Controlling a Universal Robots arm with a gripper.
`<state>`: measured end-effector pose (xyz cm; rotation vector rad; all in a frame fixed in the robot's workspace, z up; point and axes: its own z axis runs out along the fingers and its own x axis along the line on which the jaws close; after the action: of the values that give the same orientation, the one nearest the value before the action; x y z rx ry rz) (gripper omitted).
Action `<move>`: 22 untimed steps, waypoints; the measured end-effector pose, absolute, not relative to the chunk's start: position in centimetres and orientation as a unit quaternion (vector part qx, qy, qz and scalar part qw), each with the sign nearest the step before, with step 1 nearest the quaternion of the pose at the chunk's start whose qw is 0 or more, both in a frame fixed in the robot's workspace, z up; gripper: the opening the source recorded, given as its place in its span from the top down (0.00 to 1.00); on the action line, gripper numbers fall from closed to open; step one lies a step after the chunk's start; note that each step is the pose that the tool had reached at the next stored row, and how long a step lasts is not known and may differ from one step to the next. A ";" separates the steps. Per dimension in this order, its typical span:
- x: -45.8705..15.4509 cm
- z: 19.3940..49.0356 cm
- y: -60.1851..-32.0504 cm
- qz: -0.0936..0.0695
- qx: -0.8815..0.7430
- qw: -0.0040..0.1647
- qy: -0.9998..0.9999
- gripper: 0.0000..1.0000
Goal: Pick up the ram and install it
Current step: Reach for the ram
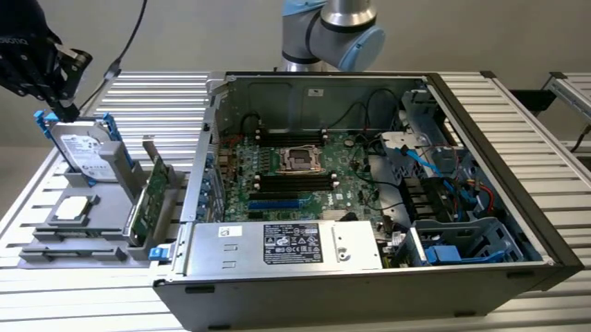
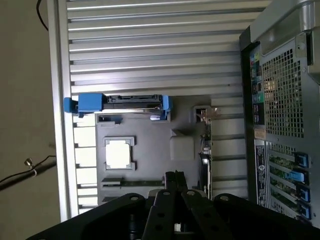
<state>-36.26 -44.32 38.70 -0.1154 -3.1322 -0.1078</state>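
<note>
Jaws were pressed together, pinching nothing. The gripper (image 2: 173,176) hung in the exterior view's upper left, above the grey tray (image 1: 104,225). The tray held one hard drive (image 1: 82,149), one CPU (image 1: 74,207), one expansion card (image 1: 148,200) and the ram (image 2: 132,183) (lying in its own slot). One open PC case (image 1: 517,180) sat beside the tray.

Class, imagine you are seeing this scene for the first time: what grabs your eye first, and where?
The open computer case dominates the exterior view, its green motherboard exposed. On that view's left, a grey parts tray holds a hard drive in a blue caddy, with the shut gripper above it.
</note>
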 end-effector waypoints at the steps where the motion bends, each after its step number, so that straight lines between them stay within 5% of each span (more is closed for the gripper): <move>1: -36.3 38.7 -44.4 -0.034 -0.037 0.006 -0.999 0.89; 22: -37.5 38.6 -47.1 -0.034 -0.034 0.016 -0.999 0.89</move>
<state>-37.46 -47.05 38.60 -0.1060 -3.1062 -0.1058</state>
